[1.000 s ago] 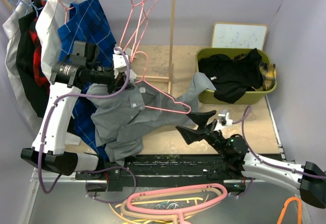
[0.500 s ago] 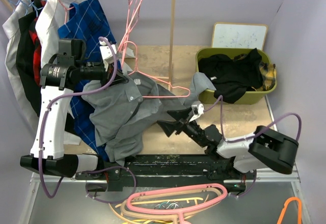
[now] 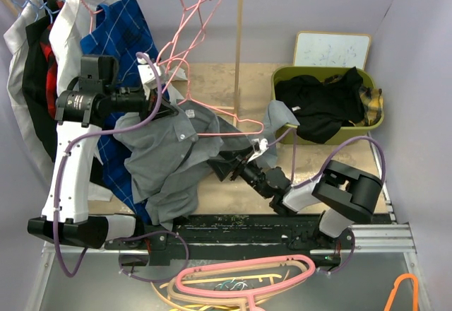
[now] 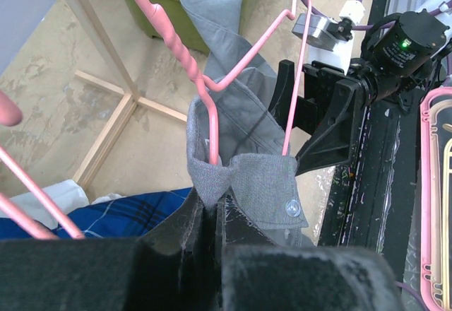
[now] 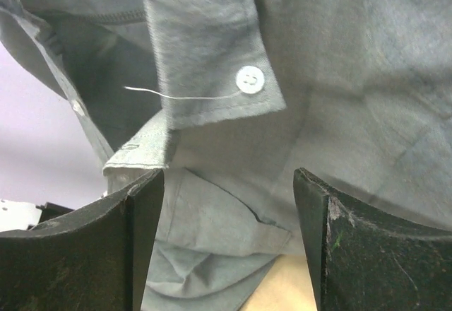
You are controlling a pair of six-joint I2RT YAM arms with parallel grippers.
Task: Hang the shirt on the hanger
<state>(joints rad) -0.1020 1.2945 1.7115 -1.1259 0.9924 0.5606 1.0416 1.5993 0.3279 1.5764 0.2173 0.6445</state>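
Since the picture taken a second back, the right arm has swung in from the right edge of the table and folded sharply at the elbow. The right gripper (image 3: 227,164) now sits against the lower front of the shirt (image 3: 169,159). Its jaws stand apart, narrower than before, with grey cloth and a white button (image 5: 249,79) just ahead of them. Over the same span the left arm has barely moved, still holding the collar.

The left gripper (image 4: 215,233) is clamped on the shirt collar, fingers pressed together with cloth between them. The shirt hangs from that grip and drapes to the table, one sleeve reaching the green bin (image 3: 353,136).

The hanger (image 4: 209,127) runs two pink wires down into the collar opening. Their lower ends are hidden by cloth, so whether the left fingers also pinch the wire cannot be told. From above, the right fingertips merge with shadow under the shirt. Marks on the whiteboard (image 3: 332,48) are too faint to read.
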